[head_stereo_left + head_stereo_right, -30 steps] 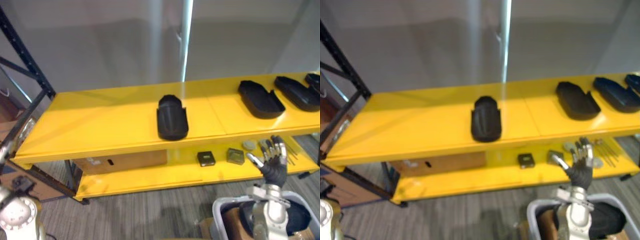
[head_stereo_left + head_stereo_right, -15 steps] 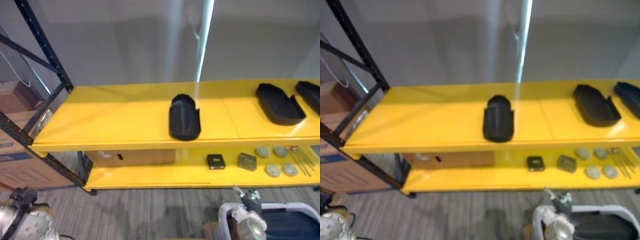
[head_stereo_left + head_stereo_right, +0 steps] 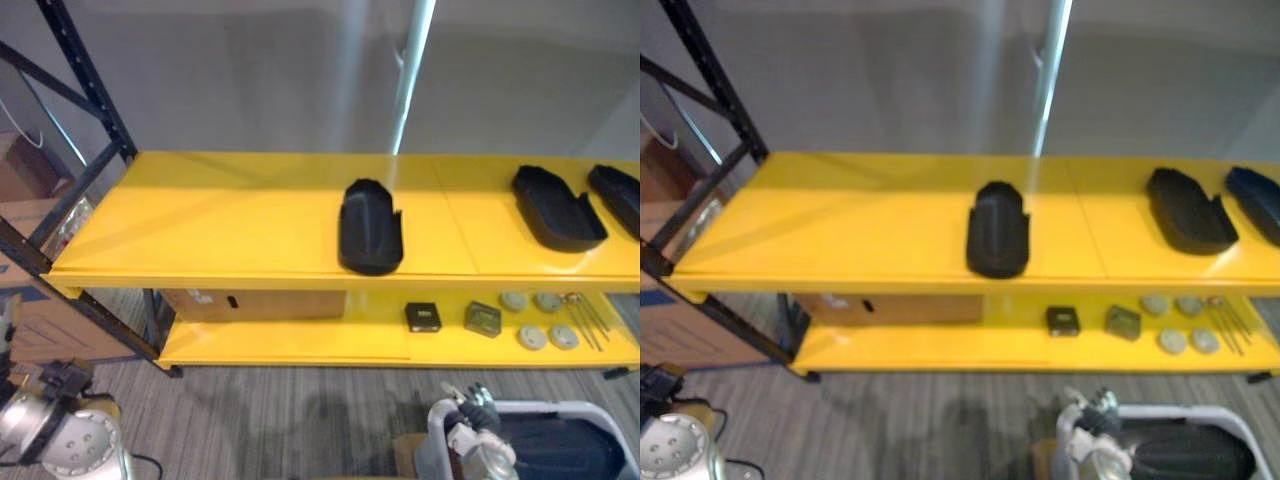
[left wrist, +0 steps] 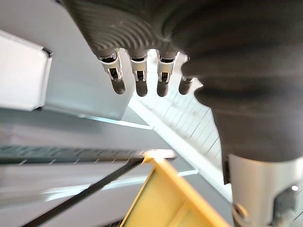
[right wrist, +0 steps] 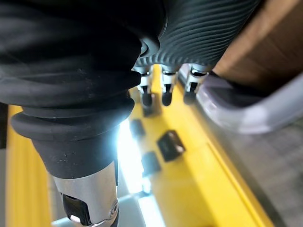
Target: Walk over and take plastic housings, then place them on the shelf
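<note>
Facing the yellow shelf (image 3: 200, 230) from the robot's side.

Top deck:
- One black plastic housing (image 3: 370, 226) lies about midway along, close to the front edge, with its long axis running front to back.
- A second housing (image 3: 557, 207) lies toward the right end, slightly angled and well apart from the first.
- A third housing (image 3: 620, 192) sits just beside the second, partly out of frame at the right end.

Lower deck:
- A cardboard box (image 3: 250, 302) is tucked under the top deck toward the left.
- A small black box (image 3: 423, 317) and a grey box (image 3: 483, 318) sit side by side, right of the middle.
- Pale discs (image 3: 532, 337) and thin rods (image 3: 588, 320) lie further toward the right end.

Right hand (image 5: 166, 90): the fingers are loosely straight, spread a little and hold nothing. It hangs low by the left rim of a white bin (image 5: 236, 118), which stands in front of the shelf's right half. I cannot tell whether the hand touches the rim. The bin holds something dark that I cannot make out.

Left hand (image 4: 140, 78): the fingers are relaxed and extended, and the hand is empty. A yellow shelf corner and the black upright (image 3: 85, 75) of the frame lie beyond it.

All three housings rest on the top deck.
</note>
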Robot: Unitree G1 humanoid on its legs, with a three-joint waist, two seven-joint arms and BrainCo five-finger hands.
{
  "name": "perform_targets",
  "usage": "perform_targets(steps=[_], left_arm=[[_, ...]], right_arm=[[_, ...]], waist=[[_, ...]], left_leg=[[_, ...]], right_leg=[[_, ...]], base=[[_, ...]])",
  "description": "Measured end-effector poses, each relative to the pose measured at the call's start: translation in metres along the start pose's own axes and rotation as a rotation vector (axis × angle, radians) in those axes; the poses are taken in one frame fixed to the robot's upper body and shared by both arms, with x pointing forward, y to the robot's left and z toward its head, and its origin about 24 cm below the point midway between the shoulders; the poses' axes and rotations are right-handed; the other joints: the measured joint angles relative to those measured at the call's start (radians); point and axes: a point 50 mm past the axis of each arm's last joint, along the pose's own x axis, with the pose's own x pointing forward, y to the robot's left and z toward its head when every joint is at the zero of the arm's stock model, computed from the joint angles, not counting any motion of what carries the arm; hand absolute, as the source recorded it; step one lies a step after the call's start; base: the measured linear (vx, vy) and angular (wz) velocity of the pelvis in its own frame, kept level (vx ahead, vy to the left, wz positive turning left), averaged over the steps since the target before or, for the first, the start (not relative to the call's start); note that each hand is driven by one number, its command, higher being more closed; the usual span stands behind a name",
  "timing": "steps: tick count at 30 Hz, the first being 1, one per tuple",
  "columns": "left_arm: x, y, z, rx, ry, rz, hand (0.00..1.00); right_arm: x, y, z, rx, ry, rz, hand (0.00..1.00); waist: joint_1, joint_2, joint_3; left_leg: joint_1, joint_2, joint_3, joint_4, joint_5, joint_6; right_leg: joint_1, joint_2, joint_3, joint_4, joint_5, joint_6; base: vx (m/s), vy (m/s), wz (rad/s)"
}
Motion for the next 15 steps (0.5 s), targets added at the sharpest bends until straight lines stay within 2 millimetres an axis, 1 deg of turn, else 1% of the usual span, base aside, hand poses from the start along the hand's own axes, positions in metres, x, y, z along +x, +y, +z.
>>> perform_targets(steps=[1,2,3,4,5,6,7,8,10,11,12,13,14,15], left_arm=[[-0.002,0.001,-0.003,0.012,0.016,-0.002,0.0],[-0.006,0.006,-0.01,0.047,0.058,0.011,0.0],[-0.013,0.015,-0.019,0.086,0.123,0.036,0.0],[-0.017,0.018,-0.024,0.107,0.163,0.053,0.0],[-0.027,0.024,-0.034,0.153,0.233,0.086,0.0],[-0.038,0.032,-0.043,0.191,0.312,0.118,0.0],[-0.043,0.037,-0.048,0.213,0.35,0.136,0.0],[-0.056,0.05,-0.062,0.26,0.447,0.182,0.0],[-0.067,0.064,-0.075,0.291,0.548,0.205,0.0],[-0.078,0.076,-0.085,0.299,0.642,0.207,0.0],[-0.091,0.088,-0.096,0.33,0.734,0.204,0.0],[-0.098,0.093,-0.1,0.351,0.776,0.197,0.0],[-0.113,0.104,-0.109,0.404,0.855,0.161,0.0],[-0.12,0.109,-0.112,0.427,0.895,0.144,0.0]], right_arm=[[-0.003,-0.002,0.005,-0.011,-0.037,-0.01,0.0],[-0.008,-0.002,0.02,-0.024,-0.135,-0.028,0.0],[-0.018,-0.003,0.038,-0.025,-0.251,-0.061,0.0],[-0.023,-0.003,0.048,-0.013,-0.316,-0.087,0.0],[-0.035,-0.003,0.071,0.001,-0.464,-0.149,0.0],[-0.045,-0.002,0.094,0.031,-0.606,-0.201,0.0],[-0.05,-0.002,0.105,0.046,-0.681,-0.231,0.0],[-0.063,-0.001,0.129,0.084,-0.854,-0.296,0.0],[-0.073,-0.002,0.148,0.114,-0.992,-0.342,0.0],[-0.077,-0.002,0.161,0.132,-1.08,-0.353,0.0],[-0.078,-0.001,0.175,0.146,-1.152,-0.338,0.0],[-0.078,0.001,0.182,0.15,-1.185,-0.323,0.0],[-0.077,0.007,0.196,0.147,-1.244,-0.274,0.0],[-0.077,0.01,0.202,0.144,-1.271,-0.248,0.0]], waist=[[-0.005,0.004,0.005],[-0.017,0.009,0.013],[-0.02,0.012,0.021],[-0.028,0.012,0.023],[-0.04,0.012,0.024],[-0.041,0.01,0.024],[-0.041,0.009,0.023],[-0.04,0.004,0.02],[-0.034,-0.006,0.015],[-0.027,-0.015,0.009],[-0.021,-0.024,0.002],[-0.018,-0.027,-0.001],[-0.016,-0.032,-0.004],[-0.016,-0.033,-0.005]], left_leg=[[0.003,0.001,0.002,0.0,0.0,0.0],[0.011,0.003,0.013,-0.004,-0.001,0.0],[0.012,0.005,0.024,-0.007,-0.002,0.001],[0.012,0.005,0.026,-0.009,-0.003,0.001],[0.012,0.006,0.029,-0.013,-0.013,0.002],[0.013,0.01,0.048,-0.011,-0.023,0.001],[0.013,0.011,0.05,-0.009,-0.026,0.0],[0.012,0.013,0.052,-0.003,-0.032,0.001],[0.011,0.014,0.05,-0.002,-0.032,-0.002],[0.01,0.015,0.046,-0.001,-0.029,-0.005],[0.009,0.013,0.043,0.0,-0.027,-0.007],[0.009,0.012,0.041,0.001,-0.026,-0.007],[0.005,0.008,0.033,0.001,-0.026,-0.008],[0.001,0.006,0.024,0.001,-0.026,-0.008]], right_leg=[[0.001,0.0,0.001,0.004,-0.001,-0.001],[0.001,0.0,0.004,0.012,-0.005,-0.002],[-0.001,0.001,0.013,0.017,-0.007,-0.003],[-0.002,0.001,0.015,0.018,-0.01,-0.003],[-0.003,0.001,0.016,0.019,-0.015,-0.006],[-0.005,0.002,0.022,0.021,-0.016,-0.004],[-0.005,0.002,0.024,0.021,-0.016,-0.004],[-0.004,0.002,0.023,0.023,-0.016,0.003],[-0.005,0.002,0.019,0.029,-0.021,0.005],[-0.005,0.002,0.013,0.032,-0.023,0.006],[-0.005,0.001,0.009,0.032,-0.026,0.008],[-0.005,0.0,0.007,0.032,-0.027,0.009],[-0.005,-0.003,0.0,0.032,-0.031,0.012],[-0.006,-0.005,-0.003,0.032,-0.033,0.014]], base=[[-0.03,0.01,-0.16],[-0.03,0.01,-0.23],[-0.04,0.01,-0.23],[-0.04,0.006,-0.17],[-0.03,0.009,-0.12],[-0.02,0.014,-0.14],[0.02,0.019,-0.13],[0.0,0.0,0.0],[0.05,0.011,0.06],[0.1,0.017,0.11],[0.1,0.02,0.11],[0.09,0.025,0.16],[0.06,0.022,0.18],[0.07,0.036,0.32]])
